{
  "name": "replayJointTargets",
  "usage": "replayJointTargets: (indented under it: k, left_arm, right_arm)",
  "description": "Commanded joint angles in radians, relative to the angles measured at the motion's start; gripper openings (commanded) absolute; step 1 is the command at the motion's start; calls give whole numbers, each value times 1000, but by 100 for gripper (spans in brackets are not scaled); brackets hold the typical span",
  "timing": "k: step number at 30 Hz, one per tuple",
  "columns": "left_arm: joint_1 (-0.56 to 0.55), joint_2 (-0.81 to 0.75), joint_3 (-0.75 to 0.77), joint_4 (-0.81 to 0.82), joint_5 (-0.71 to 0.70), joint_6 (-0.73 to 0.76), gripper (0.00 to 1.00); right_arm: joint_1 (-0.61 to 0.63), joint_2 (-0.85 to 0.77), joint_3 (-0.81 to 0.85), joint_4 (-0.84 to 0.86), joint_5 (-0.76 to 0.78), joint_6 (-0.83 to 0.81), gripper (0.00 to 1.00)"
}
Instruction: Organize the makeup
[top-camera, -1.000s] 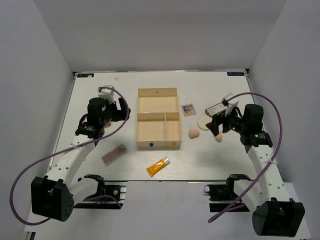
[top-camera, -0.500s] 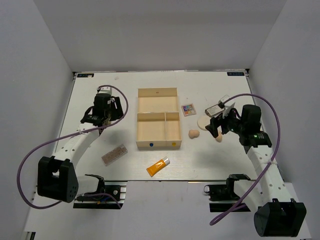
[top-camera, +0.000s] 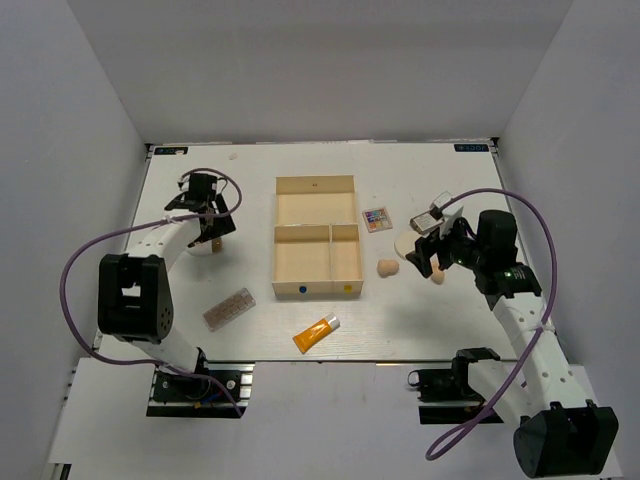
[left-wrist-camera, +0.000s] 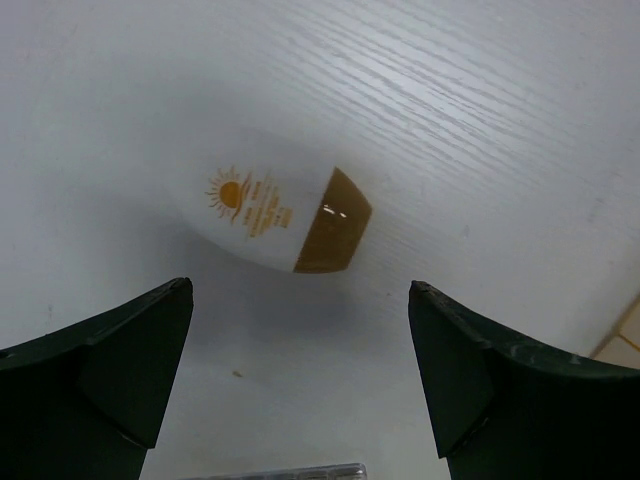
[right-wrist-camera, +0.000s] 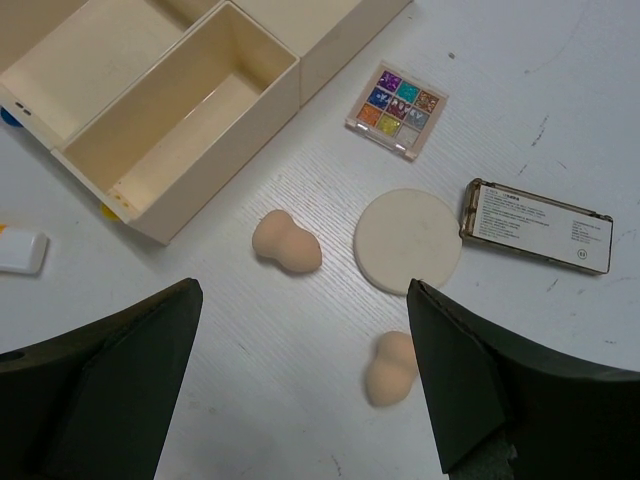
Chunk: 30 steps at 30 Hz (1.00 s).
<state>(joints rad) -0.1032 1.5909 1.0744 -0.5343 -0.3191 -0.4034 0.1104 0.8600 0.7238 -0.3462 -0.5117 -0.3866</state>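
Observation:
My left gripper (top-camera: 210, 230) is open over the table's left side. In the left wrist view (left-wrist-camera: 298, 292) a white tube with a brown cap and a sun logo (left-wrist-camera: 270, 218) lies just beyond its fingertips. My right gripper (top-camera: 428, 257) is open and empty, held above two peach sponges (right-wrist-camera: 287, 241) (right-wrist-camera: 391, 368), the cream round pad (right-wrist-camera: 407, 241), the dark flat case (right-wrist-camera: 537, 226) and the multicolour palette (right-wrist-camera: 397, 110). The orange tube (top-camera: 316, 334) and the speckled brown palette (top-camera: 229, 309) lie near the front edge. Nothing is held.
The pale wooden three-compartment tray (top-camera: 275, 240) stands mid-table with all compartments bare; it also shows in the right wrist view (right-wrist-camera: 290, 62). A clear flat edge (left-wrist-camera: 290, 470) peeks in at the bottom of the left wrist view. Purple cables loop beside both arms.
My left arm has swung its gripper back and to the left, to above the white tube. My right gripper has shifted slightly and stayed open over the sponges.

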Motion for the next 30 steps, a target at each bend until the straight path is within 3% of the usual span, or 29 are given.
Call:
replayJointTargets:
  k: [1, 6, 13, 30]
  left_arm:
    - [28, 15, 85, -127, -41, -169, 98]
    - [57, 98, 145, -282, 20, -417, 98]
    - [66, 136, 159, -271, 46, -665, 98]
    - [117, 270, 303, -357, 17, -742, 98]
  right_arm:
    - [21, -26, 19, 15, 15, 8, 89]
    - [51, -52, 16, 19, 13, 9, 89]
    - [72, -69, 5, 27, 21, 11, 89]
    - [110, -38, -4, 42, 78, 11, 89]
